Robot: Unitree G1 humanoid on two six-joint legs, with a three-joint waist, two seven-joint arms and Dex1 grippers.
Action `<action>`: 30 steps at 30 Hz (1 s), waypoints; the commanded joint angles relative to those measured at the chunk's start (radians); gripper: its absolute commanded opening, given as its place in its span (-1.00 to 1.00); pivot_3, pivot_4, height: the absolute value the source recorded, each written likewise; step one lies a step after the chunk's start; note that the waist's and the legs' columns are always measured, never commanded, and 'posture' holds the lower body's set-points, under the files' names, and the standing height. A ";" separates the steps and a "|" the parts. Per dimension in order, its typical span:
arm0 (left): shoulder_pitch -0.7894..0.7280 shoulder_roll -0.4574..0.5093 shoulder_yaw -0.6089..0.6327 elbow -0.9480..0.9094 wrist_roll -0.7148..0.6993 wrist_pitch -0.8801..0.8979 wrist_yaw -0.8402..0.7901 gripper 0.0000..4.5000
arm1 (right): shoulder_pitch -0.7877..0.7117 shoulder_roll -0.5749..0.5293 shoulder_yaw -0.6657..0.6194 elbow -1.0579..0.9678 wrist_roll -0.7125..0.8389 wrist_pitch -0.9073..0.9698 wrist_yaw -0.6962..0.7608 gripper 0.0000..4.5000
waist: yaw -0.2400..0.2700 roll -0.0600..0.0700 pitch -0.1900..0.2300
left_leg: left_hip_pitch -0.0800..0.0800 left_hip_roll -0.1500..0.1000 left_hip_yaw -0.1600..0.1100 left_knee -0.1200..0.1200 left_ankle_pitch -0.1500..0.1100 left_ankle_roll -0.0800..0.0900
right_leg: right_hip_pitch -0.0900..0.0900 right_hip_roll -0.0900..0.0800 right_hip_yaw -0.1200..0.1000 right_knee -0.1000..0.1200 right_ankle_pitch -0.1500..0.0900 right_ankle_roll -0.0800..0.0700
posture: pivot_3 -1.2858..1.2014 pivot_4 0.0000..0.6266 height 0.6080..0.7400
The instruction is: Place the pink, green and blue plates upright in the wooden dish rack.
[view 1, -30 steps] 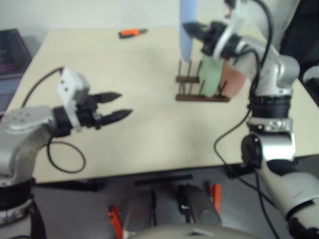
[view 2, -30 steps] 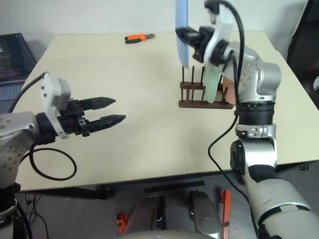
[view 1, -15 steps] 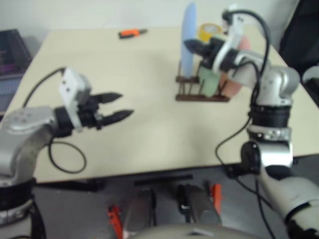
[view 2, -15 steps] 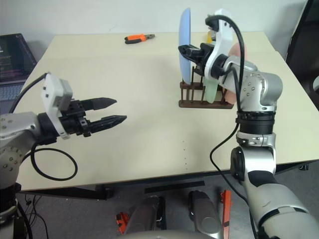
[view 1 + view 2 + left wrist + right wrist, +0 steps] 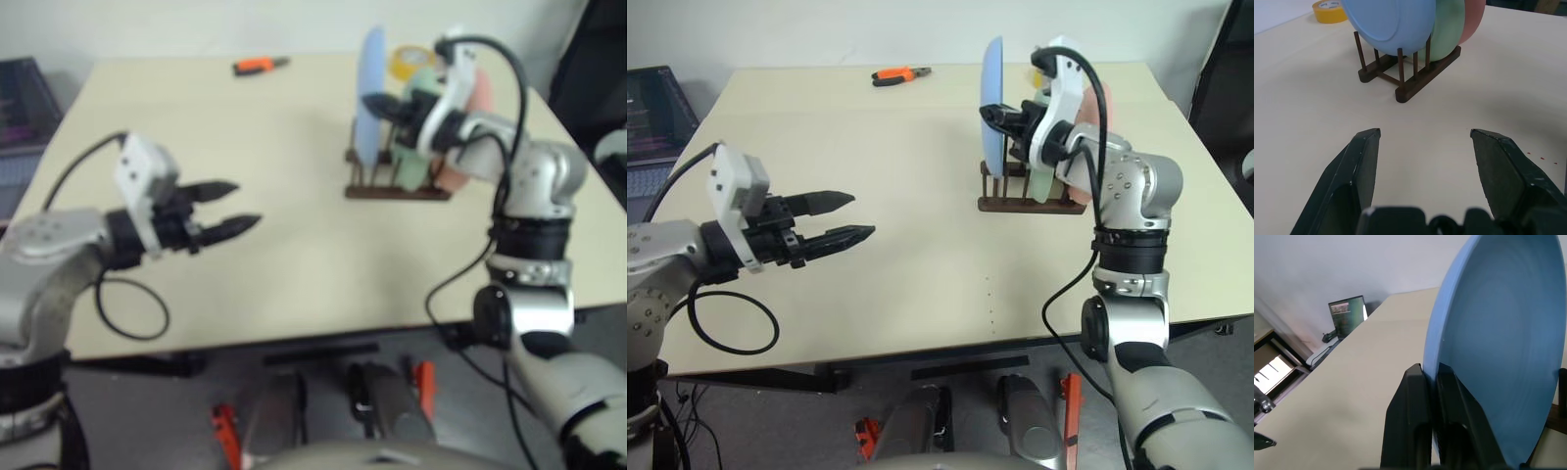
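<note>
The big desk (image 5: 921, 147) carries the wooden dish rack (image 5: 1031, 201) out in front of the right hand (image 5: 1007, 122). A moment ago the blue plate (image 5: 991, 103) hung high above the rack; now it has come down and is held upright a little above its seat, between the left-end pegs. The green plate (image 5: 1447, 29) and pink plate (image 5: 1474, 17) stand just to the right of it. So only the green and pink plates look racked, and the blue one must still be lowered before letting go. The right hand reaches level over the rack, its fingers (image 5: 1422, 396) pinched on the blue plate's rim. The left hand (image 5: 847, 217) hovers well away from the rack, fingers apart, holding nothing.
</note>
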 commanded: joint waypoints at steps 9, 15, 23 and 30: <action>-0.012 0.023 0.011 -0.008 0.009 -0.023 -0.008 0.44 | -0.025 -0.021 -0.043 -0.023 0.007 -0.065 -0.015 0.78 | 0.000 0.000 0.000 | 0.000 0.000 0.000 0.000 0.000 0.000 | 0.000 0.000 0.000 0.000 0.000 0.000 | 0.03 -0.52 1.00; -0.017 0.027 0.009 0.003 0.019 -0.029 -0.012 0.44 | -0.049 -0.078 0.031 -0.016 -0.074 -0.196 0.046 0.98 | 0.000 0.000 0.000 | 0.000 0.000 0.000 0.000 0.000 0.000 | 0.000 0.000 0.000 -0.001 0.000 0.000 | 0.03 -0.52 1.00; -0.008 0.087 0.087 0.026 0.001 -0.029 -0.057 0.44 | -0.073 -0.397 0.084 -0.081 -0.091 -0.268 0.386 0.98 | 0.005 0.000 0.002 | -0.001 0.000 0.000 -0.001 0.000 0.000 | 0.000 0.001 0.000 -0.002 -0.001 0.000 | 0.03 -0.52 1.00; -0.044 0.156 0.195 0.082 -0.073 -0.015 -0.128 0.44 | 0.044 -0.766 -0.020 0.022 -0.058 -0.292 0.699 0.98 | 0.013 0.000 0.003 | -0.003 0.000 -0.002 -0.002 -0.002 0.003 | 0.001 0.000 -0.002 -0.010 -0.002 0.002 | 0.03 -0.52 1.00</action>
